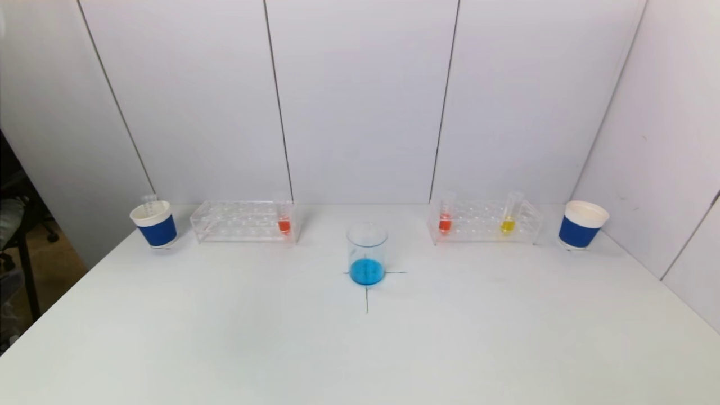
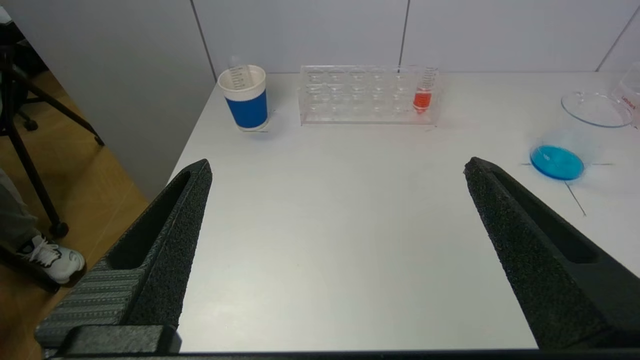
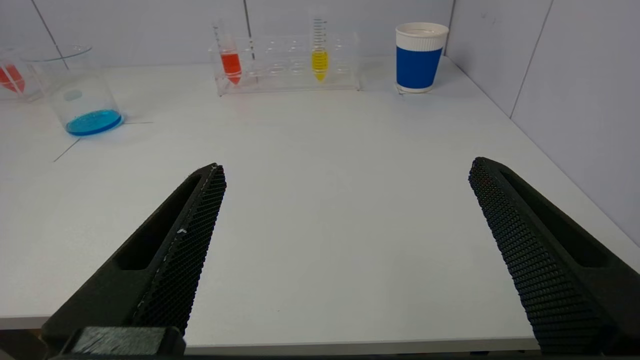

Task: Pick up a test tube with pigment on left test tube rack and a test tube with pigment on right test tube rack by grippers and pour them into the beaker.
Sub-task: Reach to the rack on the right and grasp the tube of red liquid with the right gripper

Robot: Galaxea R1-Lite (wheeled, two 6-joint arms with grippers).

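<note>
The left test tube rack [image 1: 243, 221] [image 2: 367, 95] is clear plastic and holds one tube of red pigment [image 1: 284, 224] [image 2: 422, 97] at its inner end. In the right test tube rack [image 1: 485, 223] [image 3: 287, 65] stand a red tube [image 1: 445, 220] [image 3: 231, 65] and a yellow tube [image 1: 508, 222] [image 3: 319, 60]. The glass beaker [image 1: 367, 254] [image 2: 565, 155] [image 3: 80, 95], with blue liquid at the bottom, sits centre on a cross mark. My left gripper [image 2: 337, 167] and right gripper [image 3: 345, 170] hang open over the table's near edge, empty, out of the head view.
A blue-and-white paper cup [image 1: 154, 223] [image 2: 245, 97] with an empty tube in it stands left of the left rack. Another such cup [image 1: 582, 224] [image 3: 420, 57] stands right of the right rack. White walls close the back and right. Floor and chair legs [image 2: 30, 150] lie left.
</note>
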